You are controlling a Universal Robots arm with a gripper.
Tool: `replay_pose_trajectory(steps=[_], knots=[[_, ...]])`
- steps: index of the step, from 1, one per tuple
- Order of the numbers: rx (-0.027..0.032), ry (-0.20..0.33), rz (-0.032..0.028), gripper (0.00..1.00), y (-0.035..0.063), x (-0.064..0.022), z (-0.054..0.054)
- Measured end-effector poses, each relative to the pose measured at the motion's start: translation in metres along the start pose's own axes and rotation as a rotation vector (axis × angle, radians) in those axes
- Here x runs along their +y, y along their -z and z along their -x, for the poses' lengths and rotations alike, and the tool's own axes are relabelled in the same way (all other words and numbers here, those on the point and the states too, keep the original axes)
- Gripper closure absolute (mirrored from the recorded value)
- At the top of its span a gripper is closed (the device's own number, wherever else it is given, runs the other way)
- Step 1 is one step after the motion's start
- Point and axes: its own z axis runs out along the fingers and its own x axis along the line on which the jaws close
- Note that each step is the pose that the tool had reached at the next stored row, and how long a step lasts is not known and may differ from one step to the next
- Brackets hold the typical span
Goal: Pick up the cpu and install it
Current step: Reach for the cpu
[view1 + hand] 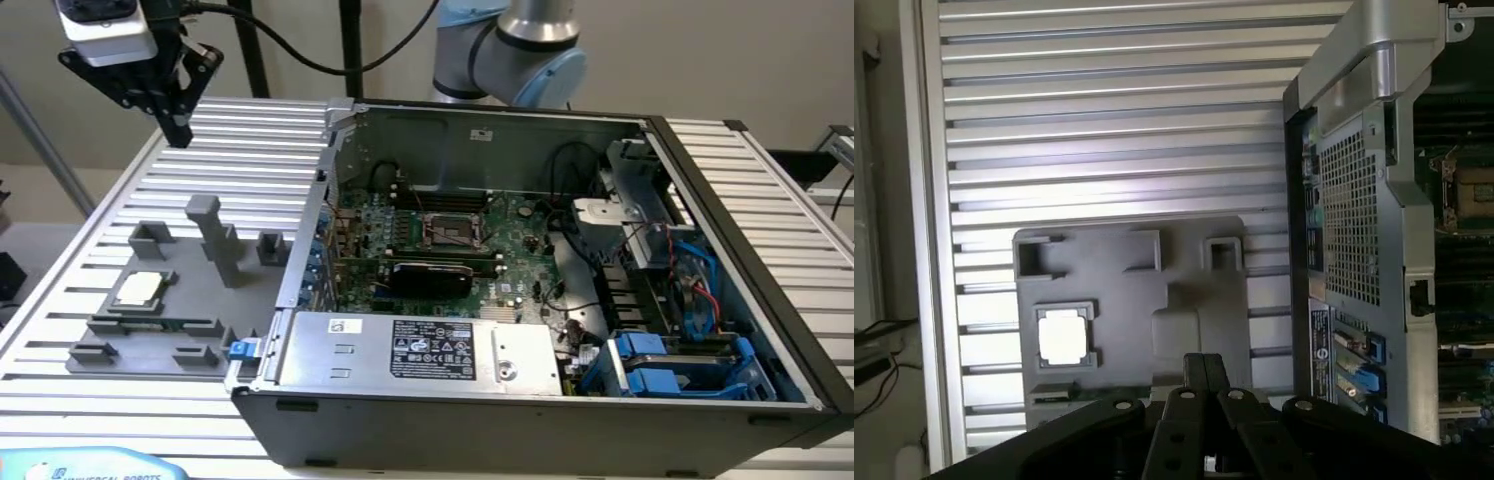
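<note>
One slatted metal table (pixel 200 150) is seen under everything, and much of it toward the exterior view's right is taken up by an open computer case (pixel 534 420). Within the case a green motherboard (pixel 514 235) is laid flat, with its socket (pixel 451 232) exposed near the middle. Beside the case, toward the exterior view's left, a grey fixture plate (pixel 174 300) with raised blocks is set on the slats. The gripper (pixel 178 128) is held high above the fixture plate, well apart from it, and its jaws are clenched together with nothing caught between them. The cpu (pixel 140 289) is seated in a square recess of the fixture plate, silvery top up, well below the jaws and untouched. A narrow green memory stick (pixel 154 325) is laid just beside the cpu on the same plate.
</note>
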Motion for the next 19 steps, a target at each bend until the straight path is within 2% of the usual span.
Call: replay_pose_trajectory(steps=[8,19], knots=[[0.0,0.0,0.0,0.89,-0.0009,-0.0061,-0.036],[0.0002,0.0,-0.0001,0.89,-0.0077,-0.0144,-0.085]])
